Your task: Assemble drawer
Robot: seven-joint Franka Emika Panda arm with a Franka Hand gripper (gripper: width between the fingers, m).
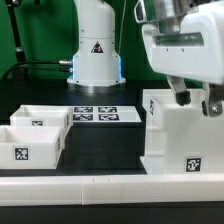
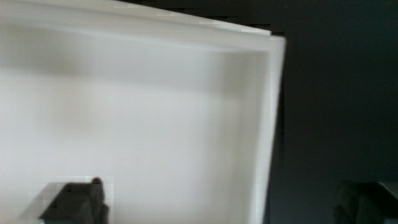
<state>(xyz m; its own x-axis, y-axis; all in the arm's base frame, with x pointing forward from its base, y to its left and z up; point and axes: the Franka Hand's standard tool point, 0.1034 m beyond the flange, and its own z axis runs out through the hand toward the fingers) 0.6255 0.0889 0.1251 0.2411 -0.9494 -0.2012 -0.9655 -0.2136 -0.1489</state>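
Gripper (image 1: 197, 100) is hanging open over the top of the tall housing (image 1: 172, 140). Its two fingers (image 2: 75, 202) are spreading wide and straddling one white wall, gripping nothing; whether they are touching that wall is not showing. One housing is standing upright on the black table (image 1: 105, 150) at the exterior view's right. Two trays, the rear tray (image 1: 40, 115) and the front tray (image 1: 35, 148), are sitting together at the exterior view's left, well apart from the housing, with only their white insides showing. One marker board (image 1: 97, 114) is lying farther back, and one long rail (image 1: 110, 187) is running along the front.
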